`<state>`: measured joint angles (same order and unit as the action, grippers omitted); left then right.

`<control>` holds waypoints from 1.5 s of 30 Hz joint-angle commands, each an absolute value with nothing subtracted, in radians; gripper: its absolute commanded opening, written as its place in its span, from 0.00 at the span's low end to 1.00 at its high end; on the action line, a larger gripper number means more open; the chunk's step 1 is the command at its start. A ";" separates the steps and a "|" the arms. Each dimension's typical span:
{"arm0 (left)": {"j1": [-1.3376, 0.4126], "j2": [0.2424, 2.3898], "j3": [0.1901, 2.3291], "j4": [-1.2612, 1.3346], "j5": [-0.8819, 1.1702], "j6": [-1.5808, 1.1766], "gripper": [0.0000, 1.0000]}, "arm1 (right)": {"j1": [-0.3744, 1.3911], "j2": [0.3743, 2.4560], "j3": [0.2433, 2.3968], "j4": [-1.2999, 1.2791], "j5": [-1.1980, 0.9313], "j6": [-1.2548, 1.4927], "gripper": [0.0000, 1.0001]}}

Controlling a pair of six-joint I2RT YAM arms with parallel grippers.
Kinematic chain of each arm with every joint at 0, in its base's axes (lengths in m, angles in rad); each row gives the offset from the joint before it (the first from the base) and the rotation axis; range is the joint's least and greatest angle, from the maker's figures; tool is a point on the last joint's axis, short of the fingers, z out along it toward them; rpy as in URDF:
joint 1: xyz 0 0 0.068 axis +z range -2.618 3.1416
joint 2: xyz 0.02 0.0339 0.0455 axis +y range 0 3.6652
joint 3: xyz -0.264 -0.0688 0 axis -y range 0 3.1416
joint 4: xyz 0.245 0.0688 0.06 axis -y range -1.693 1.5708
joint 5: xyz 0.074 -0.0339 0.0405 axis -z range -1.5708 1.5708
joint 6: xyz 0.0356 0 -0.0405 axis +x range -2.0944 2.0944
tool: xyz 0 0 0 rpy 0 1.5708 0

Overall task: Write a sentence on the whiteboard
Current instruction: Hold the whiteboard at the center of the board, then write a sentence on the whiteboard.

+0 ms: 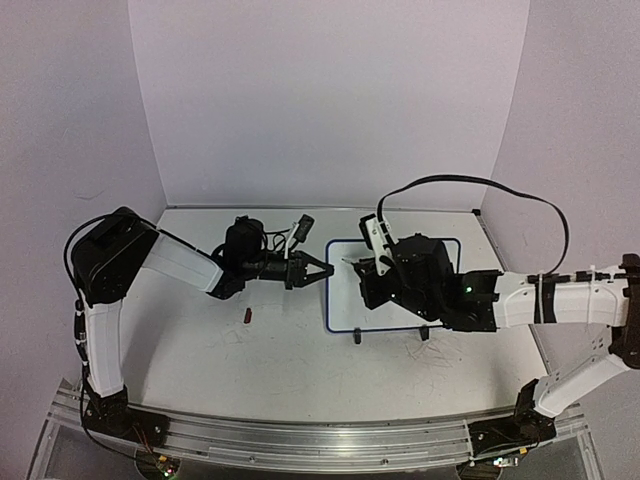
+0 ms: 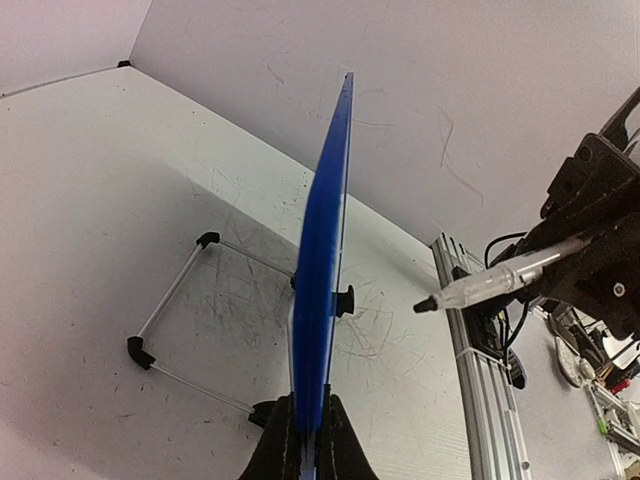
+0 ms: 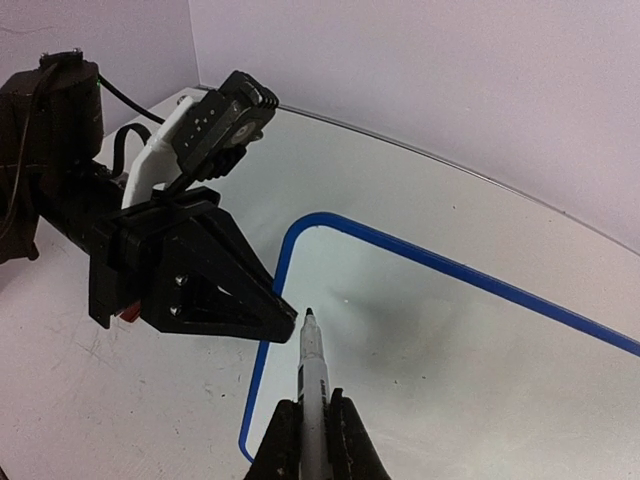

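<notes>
The whiteboard (image 1: 345,295), white with a thin blue frame, stands upright on the table at centre. My left gripper (image 1: 325,269) is shut on its left edge; in the left wrist view the blue edge (image 2: 322,250) runs straight out from between the jaws (image 2: 307,440). My right gripper (image 3: 310,425) is shut on a black-tipped marker (image 3: 312,365). The marker's tip hangs in front of the board (image 3: 450,340), near its left edge and close to the left fingers (image 3: 210,285). No sentence shows on the part of the board in view.
A small red cap (image 1: 247,317) lies on the table left of the board. Two black feet (image 1: 356,336) stick out at the board's bottom edge, and a wire stand (image 2: 170,320) shows behind it. The tabletop carries faint grey scribbles. Walls enclose the back and sides.
</notes>
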<state>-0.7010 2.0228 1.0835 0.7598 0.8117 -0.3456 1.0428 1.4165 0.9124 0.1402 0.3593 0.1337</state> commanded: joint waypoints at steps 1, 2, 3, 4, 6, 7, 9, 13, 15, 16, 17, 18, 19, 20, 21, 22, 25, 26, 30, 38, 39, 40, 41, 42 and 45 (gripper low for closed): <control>-0.720 1.979 1.052 0.734 0.775 -0.252 0.00 | 1.040 1.315 0.876 0.186 0.302 0.098 0.00; -0.729 1.976 1.049 0.734 0.763 -0.240 0.00 | 1.040 1.308 0.866 0.189 0.294 0.094 0.00; -0.736 1.971 1.045 0.734 0.753 -0.231 0.00 | 1.040 1.301 0.857 0.192 0.297 0.091 0.00; -0.742 1.967 1.041 0.734 0.743 -0.224 0.00 | 1.040 1.297 0.851 0.193 0.306 0.090 0.00; -0.748 1.961 1.032 0.734 0.732 -0.216 0.00 | 1.039 1.294 0.844 0.195 0.314 0.081 0.00; -0.750 1.957 1.027 0.734 0.726 -0.213 0.00 | 1.039 1.292 0.841 0.198 0.310 0.076 0.00; -0.754 1.943 1.015 0.734 0.718 -0.200 0.00 | 1.040 1.288 0.835 0.208 0.305 0.067 0.00; -0.761 1.914 0.999 0.734 0.706 -0.186 0.00 | 1.040 1.279 0.826 0.217 0.312 0.061 0.00; -0.761 1.911 0.995 0.734 0.707 -0.184 0.00 | 1.040 1.265 0.814 0.228 0.292 0.062 0.00; -0.761 1.911 0.994 0.734 0.707 -0.183 0.00 | 1.040 1.258 0.807 0.234 0.280 0.061 0.00; -0.761 1.913 0.992 0.735 0.709 -0.182 0.00 | 1.039 1.248 0.801 0.242 0.264 0.058 0.00; -0.761 1.914 0.991 0.734 0.709 -0.179 0.00 | 1.039 1.237 0.791 0.248 0.243 0.049 0.00; -0.762 1.912 0.988 0.734 0.710 -0.176 0.00 | 1.041 1.227 0.780 0.253 0.217 0.039 0.00; -0.763 1.911 0.983 0.734 0.710 -0.170 0.00 | 1.041 1.215 0.771 0.257 0.201 0.030 0.00; -0.765 1.907 0.978 0.734 0.706 -0.162 0.00 | 1.041 1.197 0.760 0.261 0.187 0.024 0.00; -0.767 1.902 0.971 0.734 0.701 -0.153 0.00 | 1.041 1.181 0.748 0.265 0.177 0.017 0.00; -0.777 1.883 0.951 0.734 0.682 -0.124 0.00 | 1.040 1.138 0.716 0.267 0.169 0.008 0.00; -0.779 1.876 0.946 0.734 0.679 -0.120 0.00 | 1.040 1.127 0.706 0.267 0.174 0.008 0.00; -0.785 1.862 0.937 0.734 0.676 -0.115 0.00 | 1.040 1.109 0.691 0.264 0.192 0.009 0.00; -0.785 1.893 0.961 0.735 0.686 -0.130 0.00 | 1.042 1.191 0.732 0.272 0.257 0.016 0.00; -0.784 1.893 0.962 0.735 0.682 -0.130 0.00 | 1.042 1.195 0.732 0.282 0.259 0.016 0.00; -0.785 1.895 0.962 0.735 0.680 -0.131 0.00 | 1.042 1.199 0.729 0.290 0.259 0.016 0.00; -0.785 1.896 0.962 0.735 0.680 -0.131 0.00 | 1.041 1.205 0.729 0.296 0.257 0.016 0.00; -0.785 1.899 0.966 0.734 0.680 -0.130 0.00 | 1.041 1.212 0.731 0.301 0.257 0.016 0.00; -0.785 1.906 0.973 0.732 0.679 -0.131 0.00 | 1.044 1.240 0.738 0.311 0.261 0.014 0.00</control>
